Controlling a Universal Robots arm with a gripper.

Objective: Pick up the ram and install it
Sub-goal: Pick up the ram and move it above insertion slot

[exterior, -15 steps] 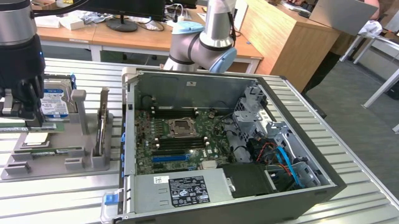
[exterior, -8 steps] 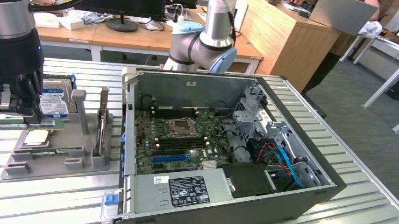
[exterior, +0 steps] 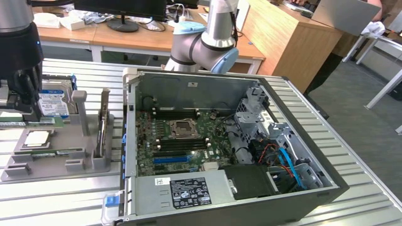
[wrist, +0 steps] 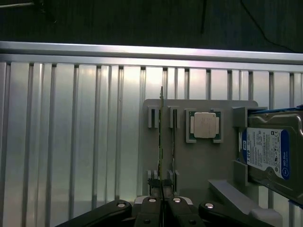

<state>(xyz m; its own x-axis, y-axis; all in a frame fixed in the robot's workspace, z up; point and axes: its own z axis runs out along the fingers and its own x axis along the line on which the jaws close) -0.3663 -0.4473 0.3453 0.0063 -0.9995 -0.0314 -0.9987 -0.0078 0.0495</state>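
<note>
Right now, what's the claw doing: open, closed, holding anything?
Claw: closed on the ram, which it grips by its thin edge above the grey holder.

CPU (wrist: 204, 125) approx. betw. RAM (wrist: 162, 142), HDD (wrist: 271, 152)

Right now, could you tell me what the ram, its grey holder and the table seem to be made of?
Ram: thin green circuit board, matte, seen edge-on. Holder: likely matte grey plastic, uniform and moulded-looking. Table: probably aluminium, slotted silver profiles with brushed sheen.
</note>
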